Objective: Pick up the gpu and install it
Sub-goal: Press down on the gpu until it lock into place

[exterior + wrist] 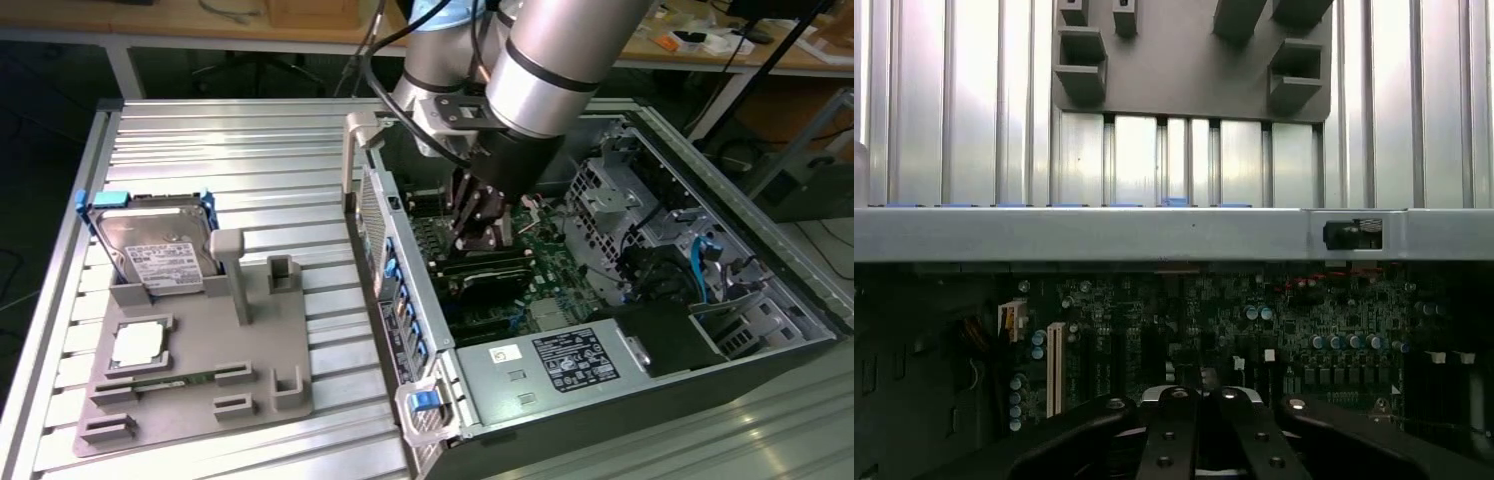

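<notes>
Pincer (pixel 478 228) closed tight inside open computer case (pixel 747 300), over motherboard (pixel 1184 330), gpu hidden, grip contents unclear.

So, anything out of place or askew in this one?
Nothing stands out. The gripper is shut, down inside the open PC case over the motherboard; the hard drive sits on its gray fixture.

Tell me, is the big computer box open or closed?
Open. The computer case lies on its side with no side cover on it, so the green circuit board and cables inside show, and the robot's gripper reaches down into it.
</notes>
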`<control>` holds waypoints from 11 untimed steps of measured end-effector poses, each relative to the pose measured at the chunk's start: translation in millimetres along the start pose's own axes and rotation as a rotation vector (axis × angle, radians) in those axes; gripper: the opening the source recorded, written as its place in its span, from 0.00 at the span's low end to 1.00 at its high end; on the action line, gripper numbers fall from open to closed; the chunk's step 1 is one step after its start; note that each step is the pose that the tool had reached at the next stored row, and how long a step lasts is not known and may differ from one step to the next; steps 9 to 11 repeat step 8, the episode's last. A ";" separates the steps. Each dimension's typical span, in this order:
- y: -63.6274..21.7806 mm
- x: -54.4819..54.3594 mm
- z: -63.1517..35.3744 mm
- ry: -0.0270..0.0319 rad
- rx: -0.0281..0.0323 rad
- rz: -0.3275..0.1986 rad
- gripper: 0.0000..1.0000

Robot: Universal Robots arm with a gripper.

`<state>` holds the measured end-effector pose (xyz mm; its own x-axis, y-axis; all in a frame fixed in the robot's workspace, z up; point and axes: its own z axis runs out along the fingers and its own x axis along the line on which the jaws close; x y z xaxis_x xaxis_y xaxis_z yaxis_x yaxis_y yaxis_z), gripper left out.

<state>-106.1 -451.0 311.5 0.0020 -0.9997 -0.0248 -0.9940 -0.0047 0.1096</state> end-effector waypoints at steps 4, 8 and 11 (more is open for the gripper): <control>0.0 0.0 0.0 0.0001 0.0000 0.000 0.11; 0.0 0.0 -0.1 0.0001 -0.0001 0.000 0.11; 0.0 0.0 -0.1 0.0001 -0.0001 0.000 0.11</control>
